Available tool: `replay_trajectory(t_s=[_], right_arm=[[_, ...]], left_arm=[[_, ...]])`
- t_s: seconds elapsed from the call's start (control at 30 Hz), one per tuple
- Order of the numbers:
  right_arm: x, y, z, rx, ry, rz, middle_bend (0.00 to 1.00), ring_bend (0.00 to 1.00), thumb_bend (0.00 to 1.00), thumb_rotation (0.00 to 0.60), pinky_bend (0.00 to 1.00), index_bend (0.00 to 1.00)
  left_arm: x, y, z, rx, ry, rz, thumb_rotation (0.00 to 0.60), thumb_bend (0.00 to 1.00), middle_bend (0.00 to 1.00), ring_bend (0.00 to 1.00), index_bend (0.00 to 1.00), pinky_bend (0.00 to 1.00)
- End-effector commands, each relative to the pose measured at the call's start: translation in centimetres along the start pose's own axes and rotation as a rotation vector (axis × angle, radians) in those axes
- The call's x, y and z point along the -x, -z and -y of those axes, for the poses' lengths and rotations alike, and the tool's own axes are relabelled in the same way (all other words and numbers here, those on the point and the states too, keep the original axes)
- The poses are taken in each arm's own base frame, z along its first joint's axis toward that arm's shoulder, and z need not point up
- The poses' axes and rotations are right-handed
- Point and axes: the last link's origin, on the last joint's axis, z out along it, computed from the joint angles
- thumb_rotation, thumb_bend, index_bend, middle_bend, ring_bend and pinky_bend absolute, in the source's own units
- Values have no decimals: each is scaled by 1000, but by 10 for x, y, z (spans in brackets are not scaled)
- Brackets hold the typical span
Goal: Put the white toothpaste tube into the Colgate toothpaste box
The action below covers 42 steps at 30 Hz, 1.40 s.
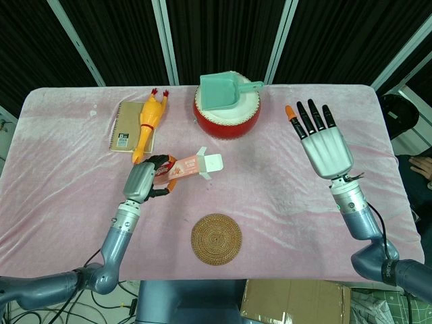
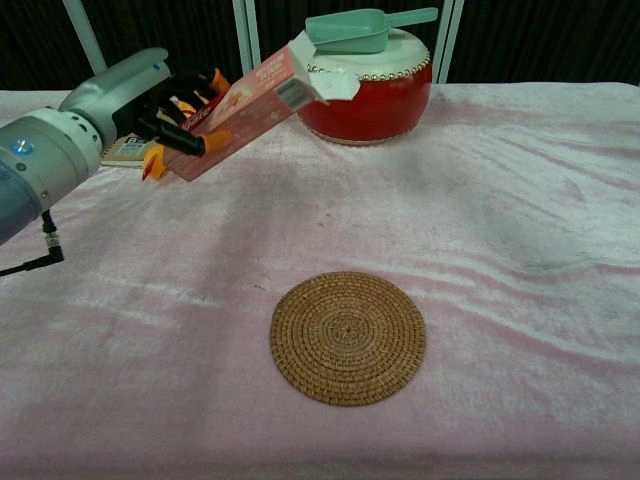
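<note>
My left hand (image 1: 143, 180) grips one end of the red and white Colgate toothpaste box (image 1: 189, 167) and holds it above the pink cloth. In the chest view the box (image 2: 250, 96) slants up to the right from that hand (image 2: 160, 112), its far end flaps standing open. My right hand (image 1: 327, 146) is raised over the right side of the table, fingers spread and straight, holding nothing. No white toothpaste tube shows in either view; whether it is inside the box I cannot tell.
A round woven coaster (image 1: 216, 239) lies near the front edge. At the back stands a red drum (image 1: 227, 115) with a teal scoop (image 1: 225, 92) on top. A yellow rubber chicken (image 1: 148, 121) lies on a notebook (image 1: 126, 128) at back left.
</note>
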Motion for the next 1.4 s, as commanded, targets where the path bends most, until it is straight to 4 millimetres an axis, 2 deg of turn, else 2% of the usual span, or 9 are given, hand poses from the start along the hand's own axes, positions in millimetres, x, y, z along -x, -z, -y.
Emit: replay_trajectory(t_s=[0.03,0.17,0.3,0.53,0.73,0.83,1.0,1.23,1.4], right_arm=[[6,10,-1,19,-24,25,111,96,285,600,232,40],[12,22,-3,40,-53,55,111,96,285,600,219,41],[17,35,-4,59,-83,92,111,90,285,600,219,41],[28,57,-5,77,-103,156,111,90,285,600,218,41],[32,86,-12,120,-190,229,111,86,283,600,200,41],[32,113,-19,150,-256,286,105,76,237,600,198,35],[28,155,-32,226,-372,396,15,7,125,600,144,0],[9,210,-59,339,-446,492,0,0,118,600,123,0],[2,231,-70,388,-447,492,0,0,118,600,123,0]], left_arm=[[3,14,24,-58,-74,64,600,414,326,252,373,371],[6,24,44,-106,-137,113,600,390,316,251,365,369],[7,29,55,-137,-173,131,600,298,269,214,331,331],[1,35,58,-169,-214,120,600,181,160,104,210,183],[-23,53,57,-190,-183,53,600,168,95,56,171,131],[-46,72,61,-181,-206,6,600,156,69,29,146,94],[-83,111,79,-172,-294,-59,600,14,8,0,35,21],[-128,177,106,-208,-392,-141,600,8,0,0,14,1],[-143,204,116,-231,-393,-191,600,8,0,0,5,0]])
